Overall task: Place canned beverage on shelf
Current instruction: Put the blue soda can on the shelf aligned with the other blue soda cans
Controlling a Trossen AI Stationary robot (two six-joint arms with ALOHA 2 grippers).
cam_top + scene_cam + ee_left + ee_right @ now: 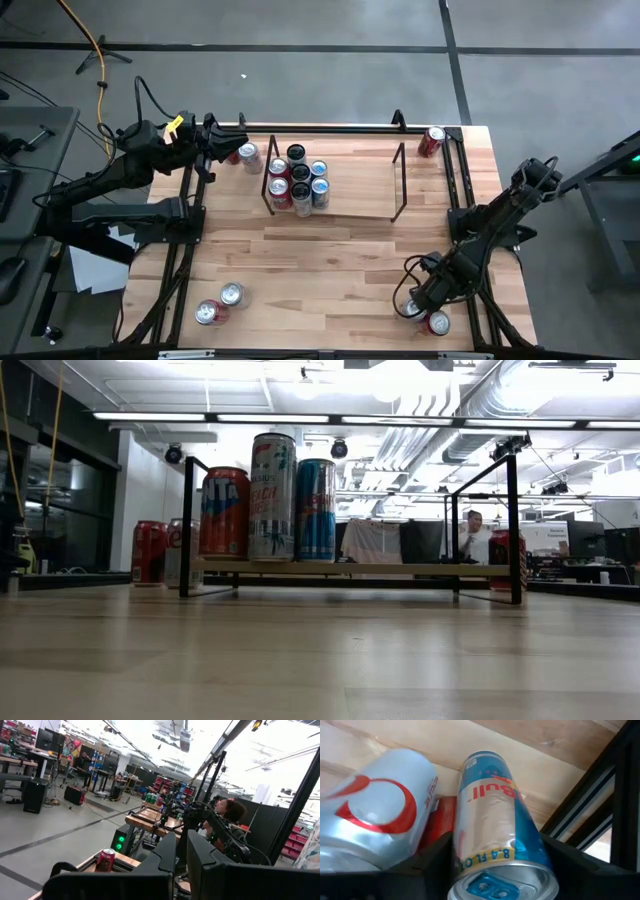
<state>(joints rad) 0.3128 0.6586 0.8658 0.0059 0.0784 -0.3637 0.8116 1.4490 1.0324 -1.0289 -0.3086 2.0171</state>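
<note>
Hovering low at the table's near right corner, right gripper (418,303) with fingers (435,865) spread and flanking a slim blue-and-silver can (492,827), no firm clamp visible. Crowding that can: a white-and-red can (380,820) just beside, a red can (437,322) close by, black rail frame (600,815) alongside. Standing well apart at the far side, the shelf (395,180), carrying a cluster of cans (298,180) at its left end. Waiting pinched together near the far left corner, left gripper (222,142).
</note>
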